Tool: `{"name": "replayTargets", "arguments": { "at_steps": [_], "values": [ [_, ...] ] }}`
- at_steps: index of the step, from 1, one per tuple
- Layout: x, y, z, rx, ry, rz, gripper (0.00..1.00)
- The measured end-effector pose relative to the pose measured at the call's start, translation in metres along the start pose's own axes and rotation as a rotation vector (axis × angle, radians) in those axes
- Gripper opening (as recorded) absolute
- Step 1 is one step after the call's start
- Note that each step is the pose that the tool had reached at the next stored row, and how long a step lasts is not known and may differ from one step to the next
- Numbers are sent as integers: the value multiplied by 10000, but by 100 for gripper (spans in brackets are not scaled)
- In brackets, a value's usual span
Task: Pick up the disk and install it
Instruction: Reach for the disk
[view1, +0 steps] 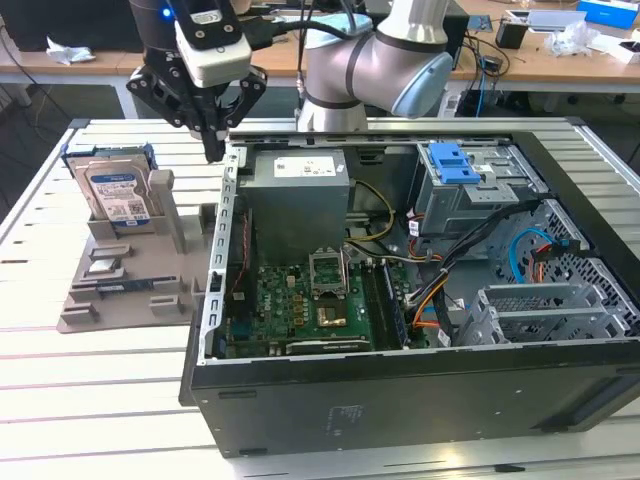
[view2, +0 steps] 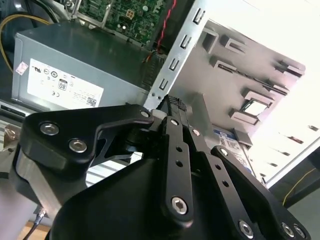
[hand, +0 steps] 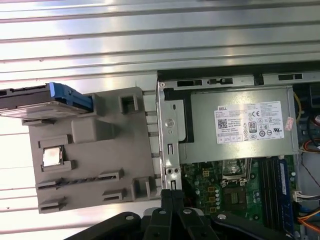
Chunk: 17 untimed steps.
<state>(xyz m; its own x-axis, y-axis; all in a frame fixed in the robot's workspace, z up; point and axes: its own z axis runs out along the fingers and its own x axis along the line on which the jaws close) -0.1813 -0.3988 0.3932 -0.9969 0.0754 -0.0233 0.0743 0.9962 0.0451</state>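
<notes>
The disk (view1: 115, 190) stands upright in a slot at the far end of the grey plastic stand (view1: 130, 275), its white-and-blue label facing the exterior camera. The first wrist view shows the disk (hand: 42, 102) edge-on, with a blue rail at its end. My gripper (view1: 213, 150) hangs above the gap between the stand and the wall of the computer case (view1: 215, 290), to the exterior view's right of the disk and apart from it. In both wrist views the fingertips (hand: 172, 194) (view2: 172, 102) are pressed together, with nothing between them.
The open computer case lies on the slatted table (view1: 100, 380). A grey power supply (view1: 298, 180) sits by the far case wall, with the motherboard (view1: 300, 310) beside it. A metal drive cage with a blue latch (view1: 452, 165) stands at the exterior view's right. The stand (hand: 100, 150) carries small parts.
</notes>
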Motion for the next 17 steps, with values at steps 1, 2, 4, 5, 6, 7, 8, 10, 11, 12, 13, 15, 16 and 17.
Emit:
{"name": "replayTargets", "arguments": {
  "at_steps": [1,2,4,5,6,7,8,10,11,12,13,15,16,17],
  "values": [
    [16,-1,0,0,0,-1,11],
    [33,-3,-1,0,0,-1,11],
    [139,-10,-4,0,0,-1,11],
    [194,-14,-5,0,0,-1,11],
    [242,-18,-6,0,0,-2,11],
    [280,-21,-7,0,0,-2,11],
    [332,-25,-9,0,0,0,11],
    [396,-30,-11,1,1,-1,11],
    [416,-31,-11,0,0,-1,11],
    [439,-33,-12,1,0,-2,11],
    [466,-35,-12,0,0,-2,11],
    [525,-39,-14,1,0,-1,11],
    [556,-42,-14,0,0,-1,11],
    [577,-43,-15,0,-1,0,11]
  ]
}}
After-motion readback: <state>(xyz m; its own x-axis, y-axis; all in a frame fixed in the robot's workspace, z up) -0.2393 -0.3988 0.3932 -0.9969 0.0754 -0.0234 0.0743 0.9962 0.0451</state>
